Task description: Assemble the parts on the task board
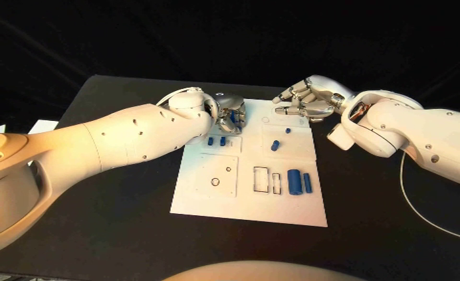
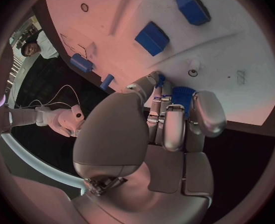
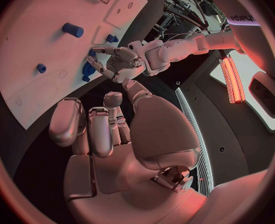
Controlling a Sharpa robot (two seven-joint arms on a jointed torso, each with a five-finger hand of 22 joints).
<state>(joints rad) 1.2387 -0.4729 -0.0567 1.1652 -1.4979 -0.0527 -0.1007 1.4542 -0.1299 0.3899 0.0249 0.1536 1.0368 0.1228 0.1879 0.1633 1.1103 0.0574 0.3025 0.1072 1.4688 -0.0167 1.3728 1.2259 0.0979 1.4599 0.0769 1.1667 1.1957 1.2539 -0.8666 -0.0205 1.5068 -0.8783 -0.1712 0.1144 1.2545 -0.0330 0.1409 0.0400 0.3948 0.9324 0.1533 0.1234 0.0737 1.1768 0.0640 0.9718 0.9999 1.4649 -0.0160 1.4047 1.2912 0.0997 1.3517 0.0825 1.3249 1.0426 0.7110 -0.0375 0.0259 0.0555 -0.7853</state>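
two blue parts [image 1: 217, 141] lying just beside left hand [image 1: 227, 114], at task board [image 1: 247, 209] far-left corner. fingers [image 2: 172, 129] curled around a small blue part [image 2: 182, 95], pinched over the plate. could slip or tilt from so shallow a pinch (judgement only), or nudge those neighbours. right hand [image 1: 308, 99] loosely curled, holding nothing, over far right edge. no legible writing on board; lettering on arm in right wrist view reads "harpa".

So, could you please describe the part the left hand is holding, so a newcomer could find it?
Start at the white task board and follow its far left corner to the left hand. Pinched in its fingers is a small blue part, the one lifted off the board, unlike the loose pieces.
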